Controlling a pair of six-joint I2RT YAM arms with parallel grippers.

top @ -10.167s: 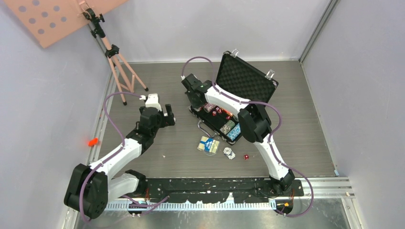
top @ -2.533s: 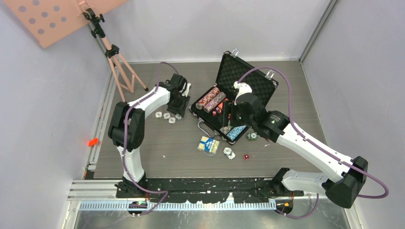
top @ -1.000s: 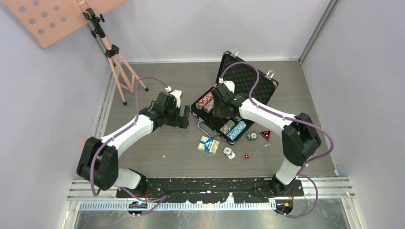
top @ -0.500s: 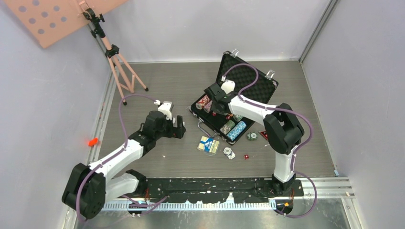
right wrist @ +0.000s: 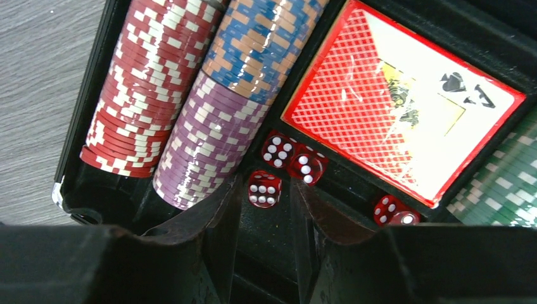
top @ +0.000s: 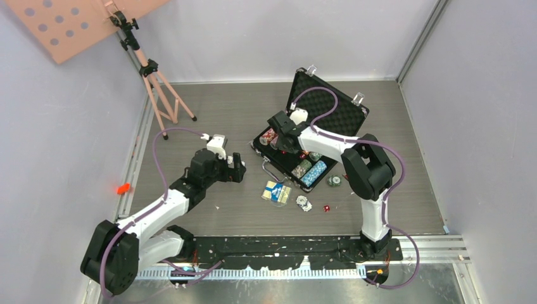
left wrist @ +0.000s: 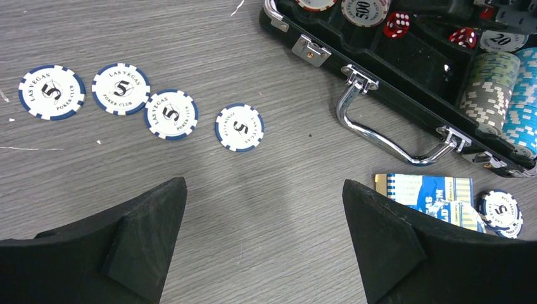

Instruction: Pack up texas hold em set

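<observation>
step in hand, as judged: handling of a tiny red die (right wrist: 265, 189) inside the briefcase (top: 329, 106), which lies open at 1 o'clock of table centre with its lid raised. right gripper (right wrist: 265, 204) set low in the pocket beside the red card deck (right wrist: 392, 107), jaws narrowed but apart, the die at their mouth with a slim gap on each side; no grip confirmed. further dice (right wrist: 292, 159) at 1 o'clock of it, red and purple chip stacks (right wrist: 142, 82) at 10 to 11 o'clock. left gripper (left wrist: 264, 190) wide open, empty, hovering over the table (left wrist: 285, 57); four loose blue-and-white chips (left wrist: 171, 114) in a row at 10 to 12 o'clock of it, blue card deck (left wrist: 423, 189) at 3 to 4 o'clock. left to pack, by the look of it: those chips, the blue deck, a stray die (top: 327, 208) at 6 o'clock of the case. next move for the left side: centre over the nearest chip, descend squarely, pinch across the rim; thin and flat, so expect slipping
</observation>
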